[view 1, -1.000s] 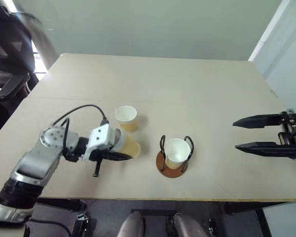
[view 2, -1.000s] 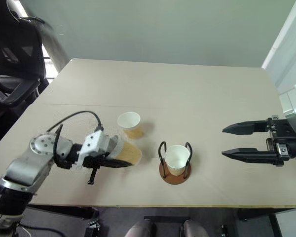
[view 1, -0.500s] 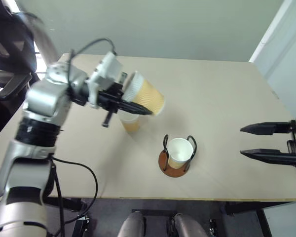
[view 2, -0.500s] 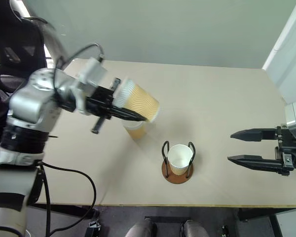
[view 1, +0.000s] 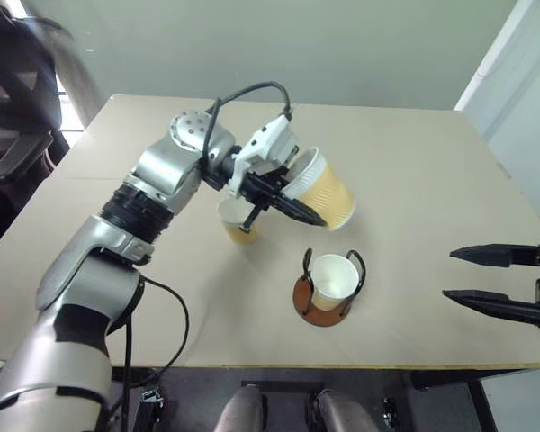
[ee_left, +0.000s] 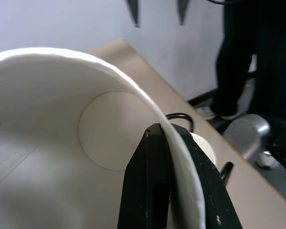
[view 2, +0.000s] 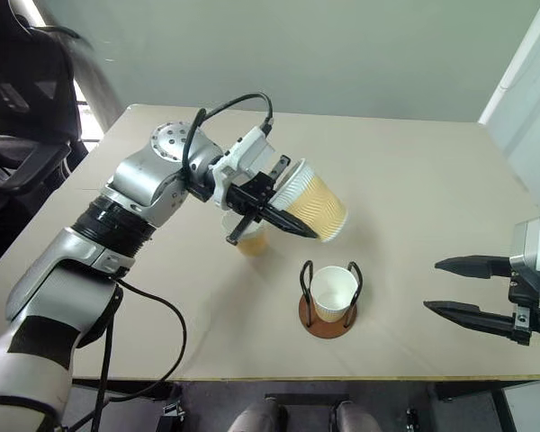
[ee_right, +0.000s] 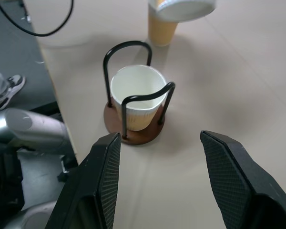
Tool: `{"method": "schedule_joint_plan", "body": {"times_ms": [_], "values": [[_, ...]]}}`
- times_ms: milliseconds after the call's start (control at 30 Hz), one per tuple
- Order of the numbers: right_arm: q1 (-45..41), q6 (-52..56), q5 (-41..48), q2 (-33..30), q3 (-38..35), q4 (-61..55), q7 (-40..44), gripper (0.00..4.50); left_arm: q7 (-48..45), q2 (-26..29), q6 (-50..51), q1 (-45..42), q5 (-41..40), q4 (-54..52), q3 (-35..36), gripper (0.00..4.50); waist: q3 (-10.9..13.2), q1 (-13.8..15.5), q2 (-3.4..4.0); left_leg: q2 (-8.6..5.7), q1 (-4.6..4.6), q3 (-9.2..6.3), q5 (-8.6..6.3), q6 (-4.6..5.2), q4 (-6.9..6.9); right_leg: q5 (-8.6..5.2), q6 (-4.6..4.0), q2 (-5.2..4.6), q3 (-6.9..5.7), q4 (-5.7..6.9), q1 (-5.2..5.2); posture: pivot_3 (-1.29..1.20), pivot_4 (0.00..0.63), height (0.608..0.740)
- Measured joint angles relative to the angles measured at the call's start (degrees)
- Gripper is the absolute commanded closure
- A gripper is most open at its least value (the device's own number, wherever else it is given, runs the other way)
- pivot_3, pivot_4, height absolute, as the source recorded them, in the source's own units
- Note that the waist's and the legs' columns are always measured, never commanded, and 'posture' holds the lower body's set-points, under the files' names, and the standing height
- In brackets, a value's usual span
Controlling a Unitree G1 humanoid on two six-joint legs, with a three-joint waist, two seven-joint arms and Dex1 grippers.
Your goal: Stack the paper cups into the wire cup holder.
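The left gripper [view 1: 299,205] is clamped on the rim of a paper cup [view 1: 321,187], one finger inside the wall, and now holds it tilted in the air above the middle of the table [view 1: 405,162]; a second ago it lay low to the left of the middle. A second cup [view 1: 237,219] stands beneath the arm. The wire cup holder [view 1: 328,289], near the front edge, contains the third cup [view 1: 332,278]. The right gripper [view 1: 504,282] hangs parted and empty over the right part of the table, with bare tabletop between it and the holder.

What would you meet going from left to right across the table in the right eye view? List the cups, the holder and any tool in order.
Standing cup → held cup pinched in the left tool → wire cup holder with a cup in it → right tool, open.
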Motion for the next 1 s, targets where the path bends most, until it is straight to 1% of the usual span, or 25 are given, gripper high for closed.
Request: {"method": "schedule_joint_plan", "body": {"times_ms": [167,333,533,767,1000], "values": [[-0.03,-0.01,0.19,0.03,0.03,-0.57,-1.91,1.82,-0.01,0.74,-2.55,-1.54,-2.43,-2.71,-7.47,4.48,0.0,0.1,0.01,-0.02,-0.07,0.23,-0.29,0.48,0.37,0.01,0.19,-0.07,0.24,-0.02,0.02,0.0,0.15,0.74],[-0.07,-0.05,0.65,0.03,0.04,-0.71,-2.92,1.82,-0.02,-1.05,-7.43,-3.53,-1.3,-2.01,-12.15,4.48,0.01,0.22,0.03,-0.03,-0.04,0.3,-0.6,1.01,0.42,0.06,0.21,-0.08,0.3,0.03,0.01,0.0,0.15,0.74],[0.46,0.0,1.47,0.37,-0.45,-1.97,-3.62,1.82,-0.03,-1.8,-15.21,-8.58,0.41,0.41,-20.37,4.48,0.03,0.24,0.06,-0.02,0.0,0.33,-0.62,1.04,0.4,0.07,0.19,-0.08,0.32,0.07,0.01,0.0,0.15,0.74],[3.09,-0.21,1.53,2.18,-2.12,-2.97,-3.75,1.82,-0.06,-1.86,-21.52,-14.27,-0.51,2.22,-28.11,4.48,0.04,0.25,0.08,-0.02,-0.06,0.38,-0.66,1.11,0.41,0.07,0.19,-0.08,0.36,0.02,0.01,0.0,0.15,0.74],[4.54,-0.65,0.96,2.82,-2.16,-4.0,-5.25,1.82,-0.08,-2.83,-28.18,-16.6,-1.12,4.91,-35.33,4.48,0.06,0.26,0.14,-0.02,-0.05,0.4,-0.67,1.12,0.41,0.07,0.19,-0.08,0.37,0.05,0.0,0.0,0.15,0.74]]}}
